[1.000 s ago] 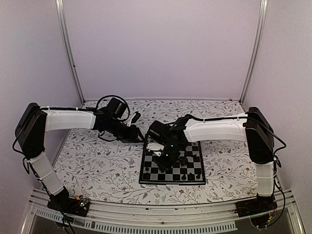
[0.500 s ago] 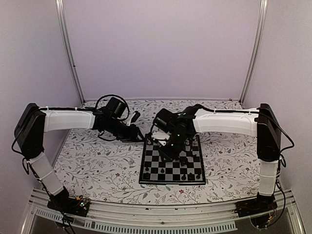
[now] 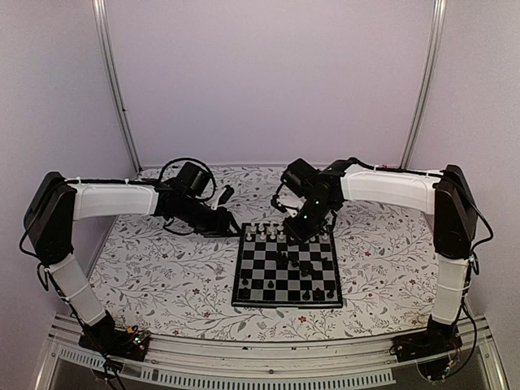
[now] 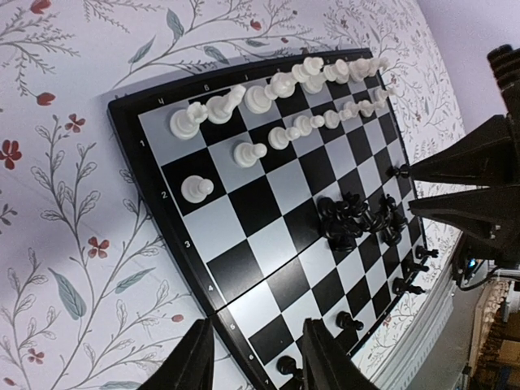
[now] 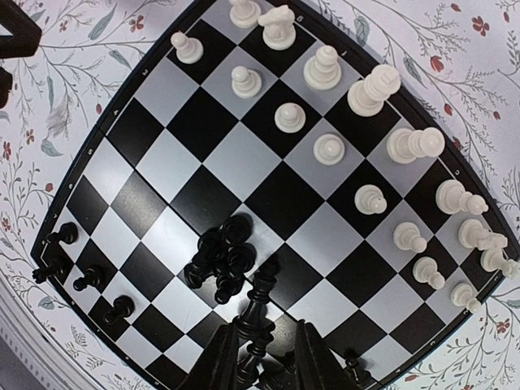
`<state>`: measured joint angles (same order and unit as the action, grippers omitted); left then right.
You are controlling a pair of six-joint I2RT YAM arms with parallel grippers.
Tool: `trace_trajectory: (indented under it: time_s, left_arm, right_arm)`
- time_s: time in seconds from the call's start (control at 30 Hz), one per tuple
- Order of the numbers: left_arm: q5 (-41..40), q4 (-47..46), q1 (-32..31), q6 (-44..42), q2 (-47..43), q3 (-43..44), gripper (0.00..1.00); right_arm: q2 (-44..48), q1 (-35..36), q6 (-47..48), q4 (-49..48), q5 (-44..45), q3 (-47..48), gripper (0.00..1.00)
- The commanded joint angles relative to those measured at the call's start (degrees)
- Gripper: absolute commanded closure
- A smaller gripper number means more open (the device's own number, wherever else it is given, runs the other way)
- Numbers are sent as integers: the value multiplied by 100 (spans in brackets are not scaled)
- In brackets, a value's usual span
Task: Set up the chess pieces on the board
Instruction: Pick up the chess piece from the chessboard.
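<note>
**Mid-game setup:** the right pincer point(image 5: 266, 335) hangs high over the board point(image 5: 244, 158). Its 2 fingers stand a narrow way apart, with nothing between them.

Just beyond the fingertips, near the board's middle, lies a heap of black pieces point(image 5: 221, 264). They are crowded onto a few squares and touch one another.

The white pieces point(image 5: 329, 148) stand upright in 2 rows along the far edge, 1 to a square. A few lone black pieces point(image 5: 85, 279) stand well apart from each other on the near rows.

The left pincer point(image 4: 258, 349) hovers just off the board's far-left corner, above the floral surface point(image 3: 162, 268). Its 2 fingers are parted and hold nothing, and the board's left rim shows between them in the wrist view.

The board lies flat on the surface in front of both arms, a little right of centre. The top view shows the right arm reaching across to its far edge and the left arm stretched toward it from the other side.
</note>
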<state>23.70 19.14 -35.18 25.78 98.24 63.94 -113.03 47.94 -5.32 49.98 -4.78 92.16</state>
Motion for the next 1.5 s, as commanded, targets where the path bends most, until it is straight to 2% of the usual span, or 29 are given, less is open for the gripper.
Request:
trace_trajectory:
  time_s: [0.0,0.8,1.23,1.47]
  left_arm:
    - [69,-10,29,8,-57,-13,60]
    - [-3,64,46,-56,33,57,60]
    - [22,81,46,-62,159,152,60]
    - [51,152,55,-106,273,296,60]
  right_arm:
    - [-197,31,-24,-202,-175,-33,73]
    - [-1120,31,153,-272,-326,632,73]
    - [-1252,31,255,-427,-432,693,76]
    - [-1254,36,286,-436,-291,879,91]
